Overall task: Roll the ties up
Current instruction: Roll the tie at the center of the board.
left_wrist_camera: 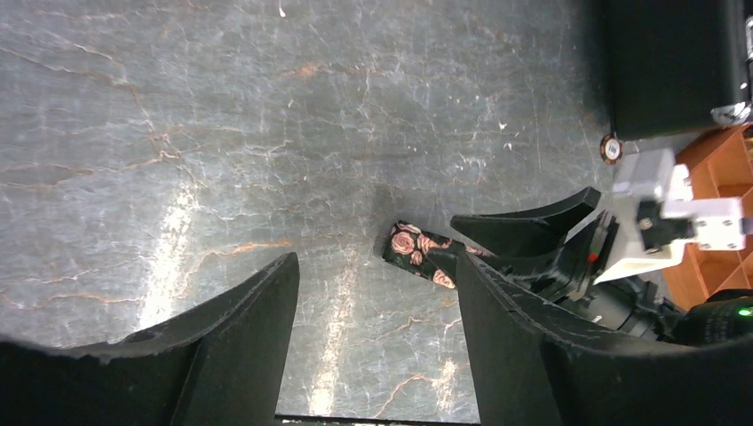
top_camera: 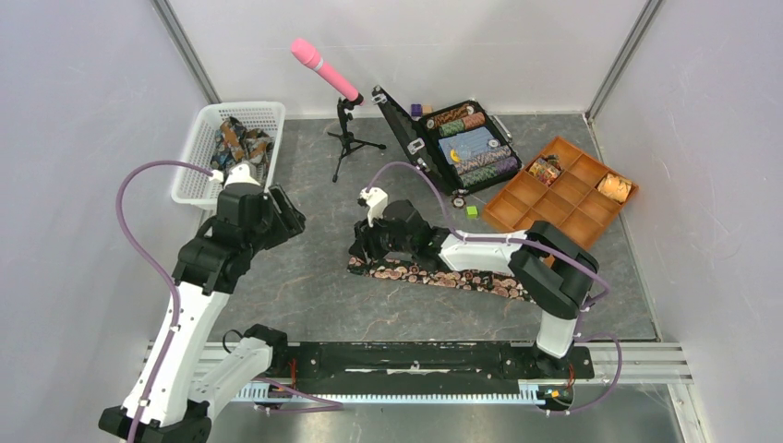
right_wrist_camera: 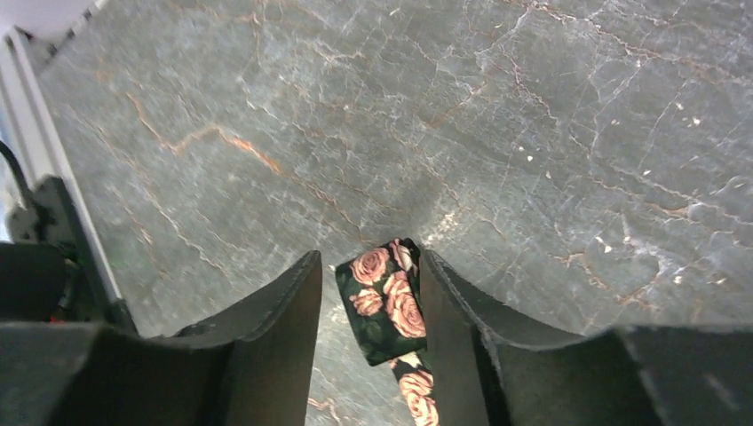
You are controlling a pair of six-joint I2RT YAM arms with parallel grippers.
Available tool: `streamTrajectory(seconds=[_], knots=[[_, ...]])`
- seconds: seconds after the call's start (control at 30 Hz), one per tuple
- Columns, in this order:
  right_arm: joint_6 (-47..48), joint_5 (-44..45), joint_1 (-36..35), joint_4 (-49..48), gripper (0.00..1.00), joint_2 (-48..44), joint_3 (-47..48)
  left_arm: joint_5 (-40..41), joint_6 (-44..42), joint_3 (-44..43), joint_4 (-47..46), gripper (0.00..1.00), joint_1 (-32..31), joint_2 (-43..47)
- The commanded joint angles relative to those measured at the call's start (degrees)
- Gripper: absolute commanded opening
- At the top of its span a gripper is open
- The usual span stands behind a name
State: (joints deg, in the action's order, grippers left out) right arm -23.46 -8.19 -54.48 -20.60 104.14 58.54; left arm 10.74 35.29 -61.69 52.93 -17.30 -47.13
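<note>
Right pincer, top view: mine, set low at the end of the rose-print tie, which lies stretched across the table. I judge this is where the coil begins.
Left wrist view: my left pincer is spread and empty, hovering near to steady the roll.
Right wrist view: my fingers are opening above that tie end, which lies on the table.

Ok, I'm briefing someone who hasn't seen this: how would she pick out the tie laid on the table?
On the grey marbled table, look beside the right arm. The tie is a long dark strip with pink roses, one end between the fingers of the right hand. The other ties are bundled in the white basket.
</note>
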Motion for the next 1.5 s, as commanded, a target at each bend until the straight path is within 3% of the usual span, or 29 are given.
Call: streamTrajectory(seconds=[0.0,0.1,0.33,0.77,1.47], knots=[[13.35,-2.02,0.16,5.21,0.57,0.7,4.42,4.59,-1.37,-6.95,3.74,0.72,0.77,-0.9],[21.77,-4.22,0.17,11.75,0.78,3.87,9.38,3.84,-1.31,-8.68,3.52,0.73,0.91,-1.03],[33.55,-5.31,0.1,19.74,0.98,8.95,16.01,3.47,-1.38,-8.71,4.1,0.74,0.86,-0.42],[37.15,-5.61,-1.24,26.49,0.98,15.28,20.35,2.57,-1.27,-7.88,4.51,0.75,0.86,-0.07],[29.48,-5.69,-1.25,22.75,0.98,9.2,23.09,2.03,-1.14,-6.21,3.5,0.75,0.91,-0.17]])
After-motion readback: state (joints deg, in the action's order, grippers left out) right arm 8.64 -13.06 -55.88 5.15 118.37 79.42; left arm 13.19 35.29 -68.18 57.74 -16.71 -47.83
